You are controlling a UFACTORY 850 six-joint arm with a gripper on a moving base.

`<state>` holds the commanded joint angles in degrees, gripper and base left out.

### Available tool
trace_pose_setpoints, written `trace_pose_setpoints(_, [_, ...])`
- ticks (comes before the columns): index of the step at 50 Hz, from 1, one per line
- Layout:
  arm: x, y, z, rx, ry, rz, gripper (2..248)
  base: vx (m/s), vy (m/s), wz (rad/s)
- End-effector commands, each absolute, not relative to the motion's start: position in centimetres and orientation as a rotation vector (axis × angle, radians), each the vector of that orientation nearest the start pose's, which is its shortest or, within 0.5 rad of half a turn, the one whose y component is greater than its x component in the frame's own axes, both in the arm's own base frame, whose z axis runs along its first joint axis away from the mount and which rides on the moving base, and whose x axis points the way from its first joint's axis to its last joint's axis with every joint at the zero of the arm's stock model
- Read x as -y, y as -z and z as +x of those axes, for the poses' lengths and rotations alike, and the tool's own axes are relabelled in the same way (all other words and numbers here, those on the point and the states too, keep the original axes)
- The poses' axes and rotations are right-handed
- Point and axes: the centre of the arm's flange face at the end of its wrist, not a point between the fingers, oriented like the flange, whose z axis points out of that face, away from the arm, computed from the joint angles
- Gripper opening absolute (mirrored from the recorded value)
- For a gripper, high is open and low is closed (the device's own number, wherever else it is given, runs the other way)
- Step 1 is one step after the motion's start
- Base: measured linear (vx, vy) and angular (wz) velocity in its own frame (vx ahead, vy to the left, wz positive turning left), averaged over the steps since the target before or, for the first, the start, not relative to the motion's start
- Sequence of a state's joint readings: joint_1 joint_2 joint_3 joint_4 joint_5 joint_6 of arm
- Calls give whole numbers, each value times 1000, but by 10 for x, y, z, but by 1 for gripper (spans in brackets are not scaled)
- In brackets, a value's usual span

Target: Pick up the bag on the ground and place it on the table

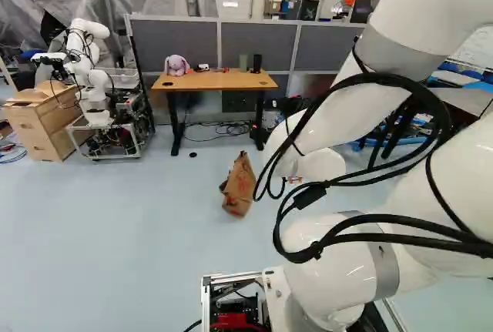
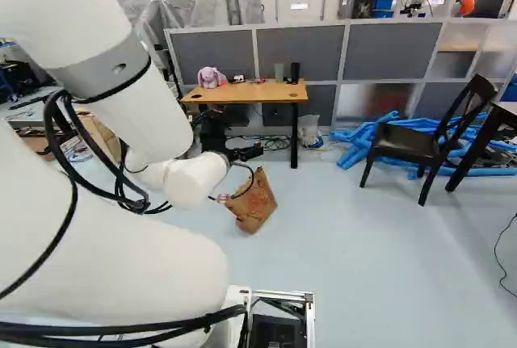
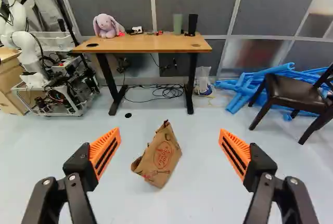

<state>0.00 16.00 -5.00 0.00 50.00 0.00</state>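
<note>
In the right base view my gripper (image 2: 245, 153) shows at the arm's end, above the crumpled brown paper bag (image 2: 254, 203) on the floor. The same bag (image 1: 239, 186) leans over in the left base view. My gripper (image 3: 170, 133) stands wide open in the wrist view, orange pads well apart. The bag (image 3: 160, 156) lies on the floor farther ahead, seen through the gap, touched by neither finger. Beyond it stands the wooden-topped table (image 3: 140, 43) with black legs.
On the table are a plush rabbit (image 3: 106, 25) and two upright cylinders, green (image 3: 177, 24) and black (image 3: 192, 24). Cables (image 3: 156, 91) lie beneath it. A dark chair (image 2: 420, 140) and blue tubes (image 2: 359, 142) are to the right. Another robot (image 1: 91, 70) stands left beside wooden boxes (image 1: 48, 120).
</note>
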Motion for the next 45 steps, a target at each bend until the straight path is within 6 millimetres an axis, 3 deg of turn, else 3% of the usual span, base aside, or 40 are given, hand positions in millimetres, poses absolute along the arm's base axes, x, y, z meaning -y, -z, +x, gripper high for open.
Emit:
trace_pose_setpoints(22, [0,-366,270,0,1824,-2558,247,228,1,-23])
trace_pose_setpoints(45, [0,-366,270,0,1824,-2558,247,204,50,-25])
